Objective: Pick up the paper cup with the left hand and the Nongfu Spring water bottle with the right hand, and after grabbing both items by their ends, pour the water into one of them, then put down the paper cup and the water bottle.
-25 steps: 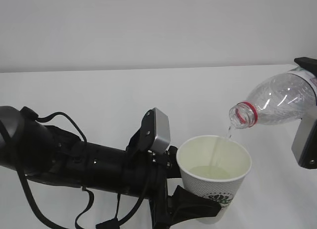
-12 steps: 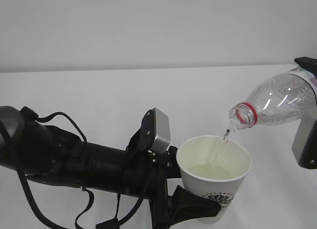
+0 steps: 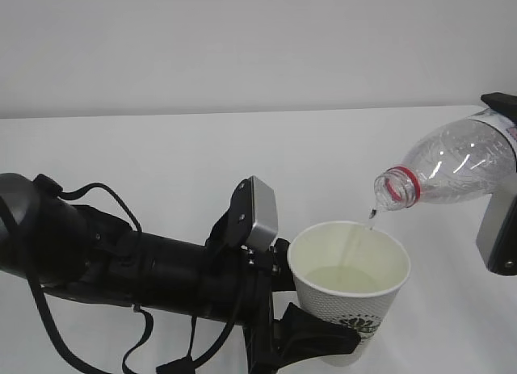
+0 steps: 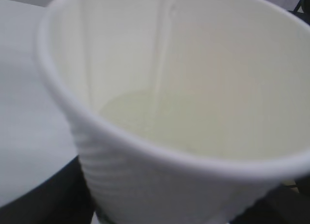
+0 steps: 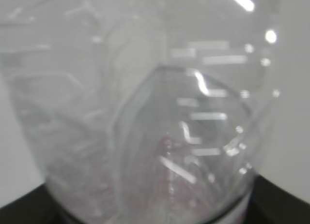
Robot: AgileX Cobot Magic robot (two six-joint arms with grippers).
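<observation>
White paper cup [image 3: 349, 287] in left gripper [image 3: 311, 342], tilted bottle [image 3: 447, 161] apparently gripper-held above

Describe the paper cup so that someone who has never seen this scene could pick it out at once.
Follow the thick black arm that crosses the lower left of the exterior view to the left hand; the paper cup sits upright in its grip. It is small, white and tapered, cream inside with a green-and-dark logo and a little water at the bottom. Unlike the clear, tilted Nongfu Spring water bottle above it, it is opaque and open-topped.
</observation>
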